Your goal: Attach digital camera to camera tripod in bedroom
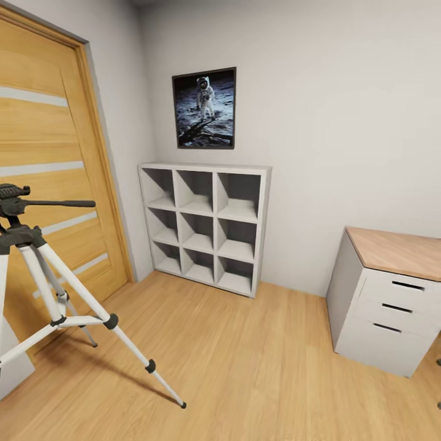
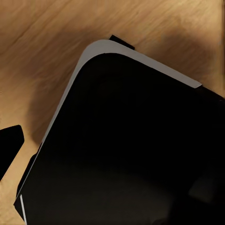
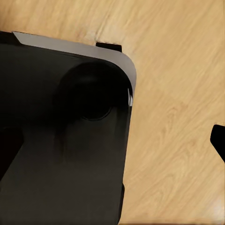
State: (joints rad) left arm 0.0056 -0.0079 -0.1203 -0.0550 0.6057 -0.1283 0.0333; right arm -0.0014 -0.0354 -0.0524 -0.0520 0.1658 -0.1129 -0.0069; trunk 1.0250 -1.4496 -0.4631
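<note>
The bedroom (image 1: 343, 110) has pale grey walls, a light wood plank floor (image 1: 245, 373) and a wooden door (image 1: 49, 159) at about nine o'clock in the head view.

Fingers first: in each wrist view a dark sliver at the edge of the picture may be a fingertip, but I cannot tell whether either pair is parted or closed. Both wrist cameras look down past the robot's own black, grey-edged base (image 2: 122, 150) onto the planks, so the arms seem to hang low and idle.

Outward from there, the camera tripod (image 1: 37, 269) stands at about eight o'clock, just before the door — one tripod, three silver-grey legs counted, one long pan handle pointing toward three o'clock. Its black head carries nothing; the attaching is not yet done.

Handling, as I judge it: the tripod looks light and stiff on spread legs, so a sideways push at the head could tip or skate it across the smooth floor. Any pressing-on should come straight down over the head — well away from the handle.

One white cube shelf (image 1: 205, 223) of nine compartments sits at twelve o'clock, one astronaut picture (image 1: 204, 108) above it, and one white drawer unit (image 1: 386, 300) with three drawers and a wooden top at four o'clock.
</note>
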